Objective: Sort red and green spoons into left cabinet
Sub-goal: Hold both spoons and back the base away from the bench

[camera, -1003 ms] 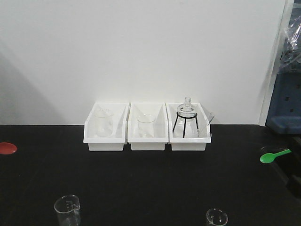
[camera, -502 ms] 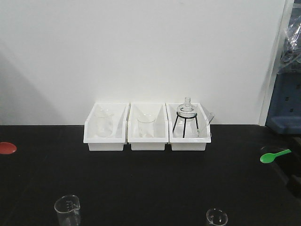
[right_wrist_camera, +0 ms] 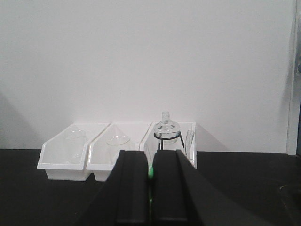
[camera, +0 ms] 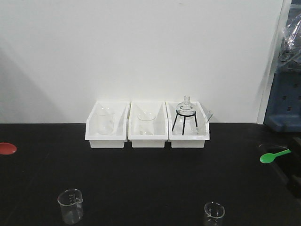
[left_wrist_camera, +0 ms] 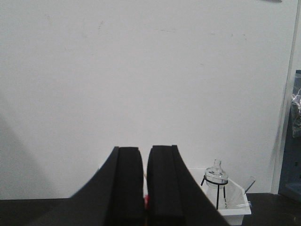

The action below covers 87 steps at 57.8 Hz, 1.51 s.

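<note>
Against the far wall, front view, three white bins [camera: 147, 142]: beaker [camera: 104, 121] each in left and middle, flask [camera: 186, 108] in right. Bright green spoon [camera: 275, 156] at right edge, red spoon [camera: 7, 149] at left edge. Left wrist: left gripper [left_wrist_camera: 145, 155] clamped on red spoon. Right wrist: right gripper [right_wrist_camera: 150, 160] clamped on green spoon.

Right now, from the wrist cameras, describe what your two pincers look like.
Both look alike. The left pincer has two matte black fingers, flat-faced and blocky, with squared tips and outer edges that flare in a curve toward the base. The right pincer has the same black pair. No cables or markings show in the wrist views.
</note>
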Tool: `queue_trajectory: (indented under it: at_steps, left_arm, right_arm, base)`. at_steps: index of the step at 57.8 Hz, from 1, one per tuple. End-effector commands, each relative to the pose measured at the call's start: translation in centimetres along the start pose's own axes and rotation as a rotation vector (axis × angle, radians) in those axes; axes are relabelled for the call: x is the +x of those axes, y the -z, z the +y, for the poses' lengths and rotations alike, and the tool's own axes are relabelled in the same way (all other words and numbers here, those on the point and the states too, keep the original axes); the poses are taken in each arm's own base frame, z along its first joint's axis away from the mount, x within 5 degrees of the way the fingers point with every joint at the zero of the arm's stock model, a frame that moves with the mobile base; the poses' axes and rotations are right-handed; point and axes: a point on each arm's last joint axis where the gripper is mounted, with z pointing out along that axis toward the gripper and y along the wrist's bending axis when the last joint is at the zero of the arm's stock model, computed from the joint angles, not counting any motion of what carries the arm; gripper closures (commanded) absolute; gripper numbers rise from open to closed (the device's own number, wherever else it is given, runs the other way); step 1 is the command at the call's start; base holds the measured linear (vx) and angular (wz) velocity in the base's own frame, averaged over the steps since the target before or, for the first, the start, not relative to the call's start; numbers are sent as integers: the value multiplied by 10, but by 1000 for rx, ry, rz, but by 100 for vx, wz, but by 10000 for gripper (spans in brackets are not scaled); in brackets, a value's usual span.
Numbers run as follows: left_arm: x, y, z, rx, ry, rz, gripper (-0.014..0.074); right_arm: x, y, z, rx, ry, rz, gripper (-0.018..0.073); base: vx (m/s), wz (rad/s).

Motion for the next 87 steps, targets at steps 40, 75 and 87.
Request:
queue_trajectory:
  at_steps: [40, 75, 87]
  left_arm:
    - [-18, -1, -5, 35, 9, -101, 604]
    - [-18, -1, -5, 35, 9, -101, 604]
    - [-18, -1, -5, 35, 9, -101, 604]
  right_arm:
    - [-19, 1, 5, -44, -2, -105, 561]
    - [-19, 1, 5, -44, -2, -105, 561]
    - [-19, 1, 5, -44, -2, -105, 561]
  base:
    - [-20, 3]
    - [-33, 3]
    - [-31, 11]
